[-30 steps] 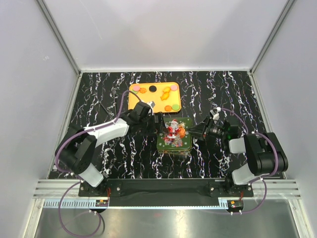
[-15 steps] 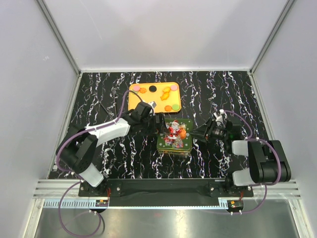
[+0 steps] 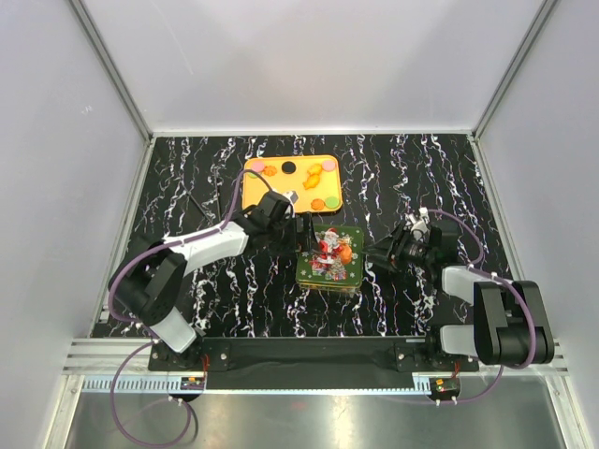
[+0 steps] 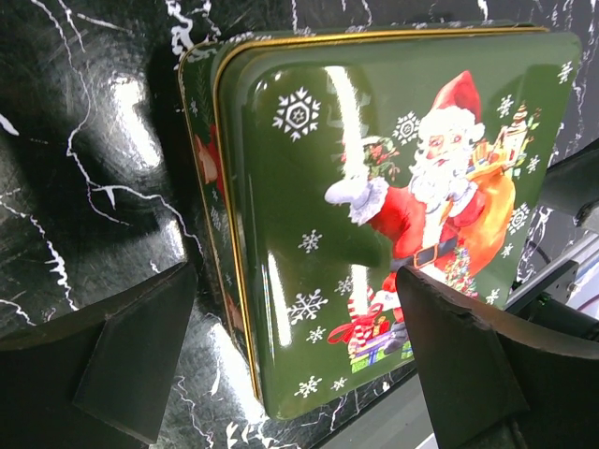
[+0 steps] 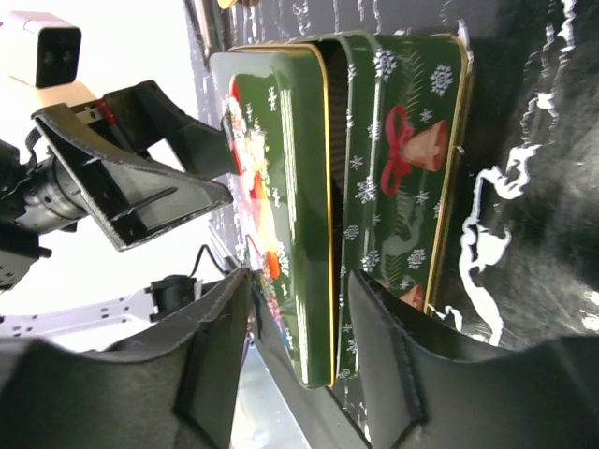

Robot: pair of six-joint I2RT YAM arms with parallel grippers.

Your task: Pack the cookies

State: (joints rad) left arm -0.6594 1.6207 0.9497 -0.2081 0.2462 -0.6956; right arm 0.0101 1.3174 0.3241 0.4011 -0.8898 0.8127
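Top external view puts the tin (image 3: 329,254) between the two arms on the worktop (image 3: 421,178). It lies just right of the left end effector (image 3: 299,231) and just left of the right end effector (image 3: 376,254). The cookies (image 3: 318,202) lie on a tray (image 3: 257,192) just beyond the left end effector, none visibly packed. The left fingers stand wide apart, holding nothing, with the tin's side ahead of them. The right fingers are partly apart and straddle the near edge of the lid (image 5: 281,187), which sits ajar on the base. I cannot tell whether they pinch it. The step in hand looks like getting the lid off. It would go best if the right fingers take the lid's rim alone, clear of the base wall, and lift evenly. The left fingers could steady the base so it does not slide or tip. Counted: one tin, one lid, one tray. About eight cookies show: roughly four orange, two pink, one black, one green.
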